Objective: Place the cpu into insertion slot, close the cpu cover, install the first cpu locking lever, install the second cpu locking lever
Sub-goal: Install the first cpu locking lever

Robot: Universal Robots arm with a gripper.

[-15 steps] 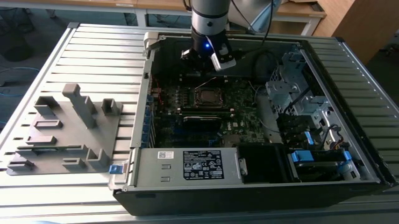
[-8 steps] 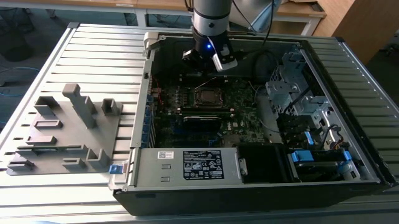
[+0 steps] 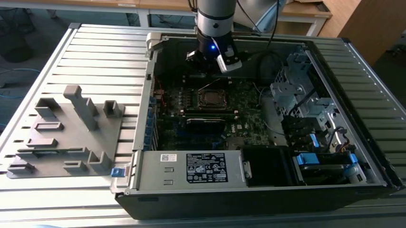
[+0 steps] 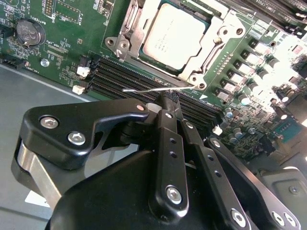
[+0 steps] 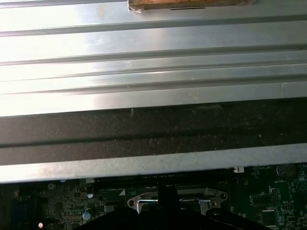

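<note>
While cpu point(image 4: 180, 36) is lying under cpu cover point(image 4: 214, 48), pincer point(image 4: 171, 100), fingers point(image 4: 165, 129) together, is hovering just beside thin lever point(image 4: 144, 89).

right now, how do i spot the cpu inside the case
Find the open case, then the green board on its floor. Near the board's middle sits a square silver cover; the cpu is the dull grey flat square showing through its cut-out, unlike the long black slots beside it.
</note>
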